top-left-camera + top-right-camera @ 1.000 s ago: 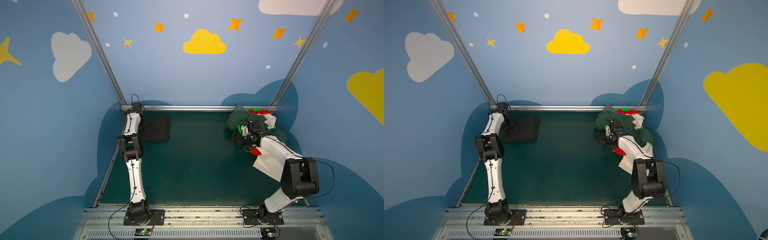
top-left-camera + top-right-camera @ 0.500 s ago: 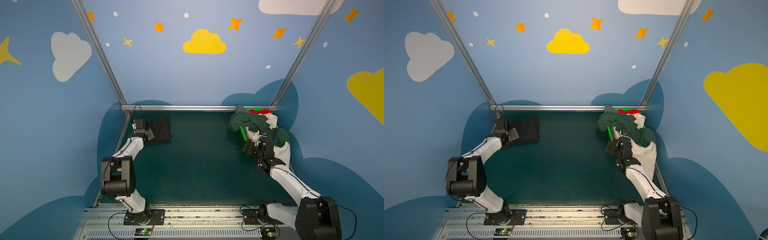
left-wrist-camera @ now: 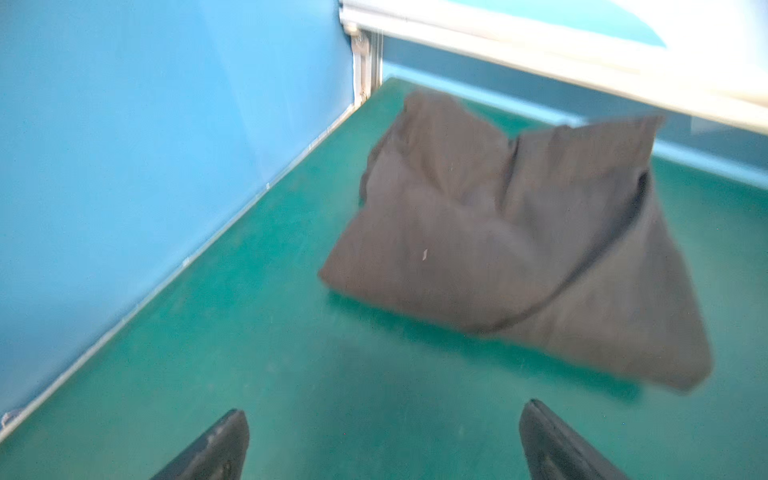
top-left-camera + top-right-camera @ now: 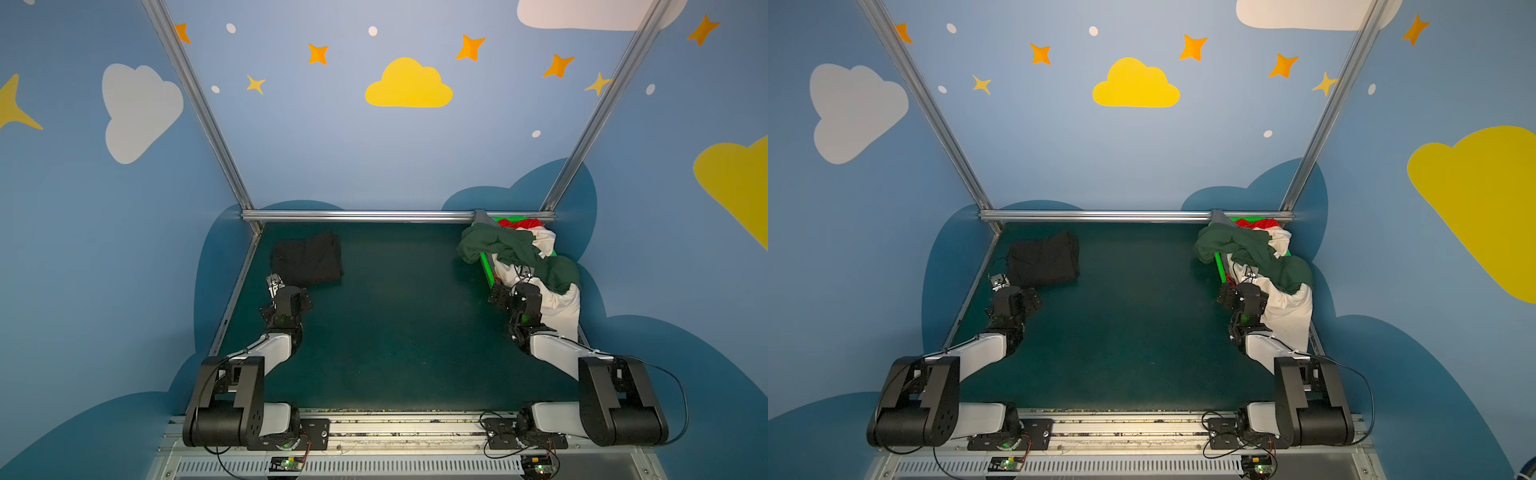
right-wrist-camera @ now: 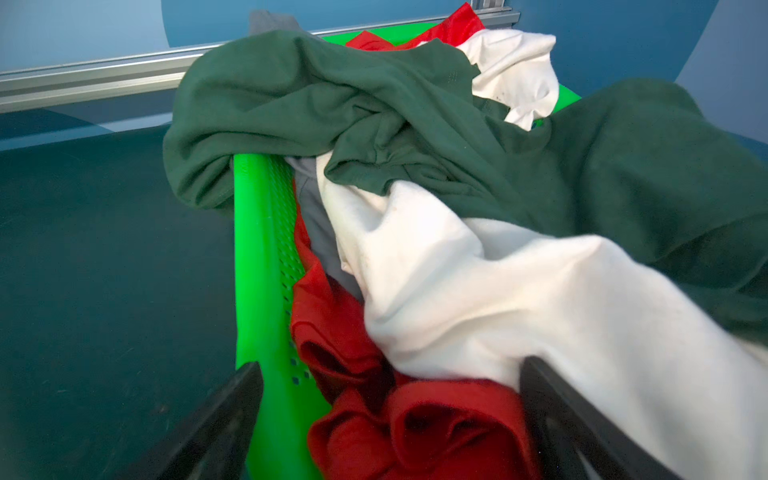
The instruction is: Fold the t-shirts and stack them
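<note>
A black t-shirt [image 4: 307, 259] [image 4: 1044, 259] lies folded on the green mat near the back left corner; the left wrist view shows it [image 3: 519, 232] blurred. My left gripper [image 3: 384, 406] [image 4: 276, 286] is open over bare mat just in front of it, touching nothing. At the back right, a dark green t-shirt [image 4: 498, 245] [image 5: 311, 95], a white t-shirt [image 4: 557, 307] [image 5: 478, 291] and a red t-shirt [image 5: 374, 415] are heaped in a bright green basket [image 4: 485, 266] [image 5: 262, 249]. My right gripper [image 5: 390, 363] [image 4: 509, 291] is open at the near end of the heap, its fingers on either side of the basket rim and red cloth.
A metal rail [image 4: 374, 216] runs along the back of the mat, with blue walls on three sides. The dark green and white t-shirts spill over the basket's rim. A grey cloth [image 5: 320, 224] shows inside the basket. Both arm bases sit on the front rail [image 4: 395, 430].
Both arms have drawn back from the far end toward the front. The left gripper has come away from the black t-shirt, which stays folded. The right gripper is still at the heap.
</note>
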